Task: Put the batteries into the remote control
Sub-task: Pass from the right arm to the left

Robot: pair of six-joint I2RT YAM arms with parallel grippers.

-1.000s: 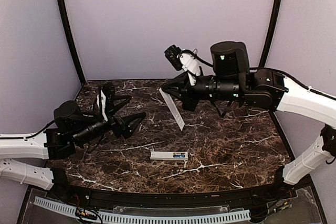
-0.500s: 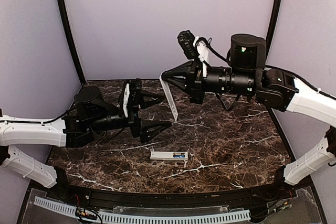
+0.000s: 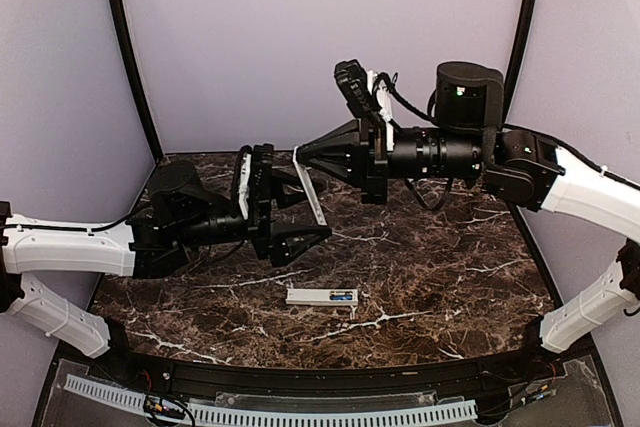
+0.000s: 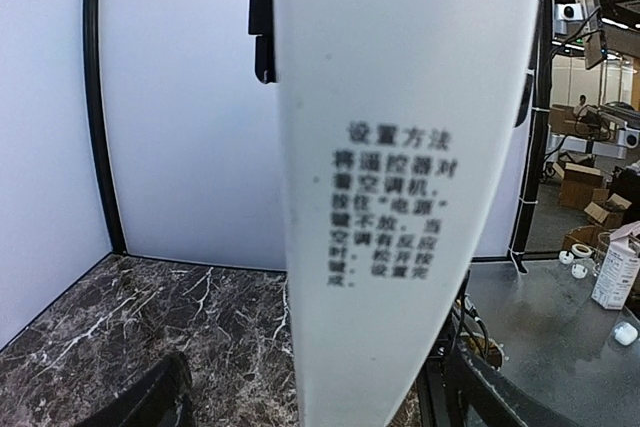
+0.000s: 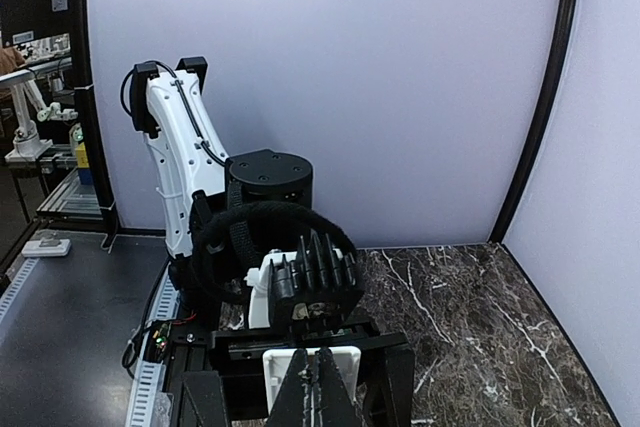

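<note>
The right gripper (image 3: 301, 153) is closed tight, pinching the top end of a thin white strip (image 3: 305, 175) that hangs slanted above the far middle of the surface (image 3: 450, 277). The strip's lower end points down and to the right. Dark printed characters cover the face seen by the left wrist camera. The left gripper (image 3: 318, 213) reaches in from the left with its jaws spread wide, one on each side of the strip's lower part. Whether either jaw touches it I cannot tell. Well apart from both, nearer the front and about midway across, the remote control (image 3: 310, 296) lies flat and lengthwise left to right, with the blue batteries (image 3: 343, 297) showing at its right end.
</note>
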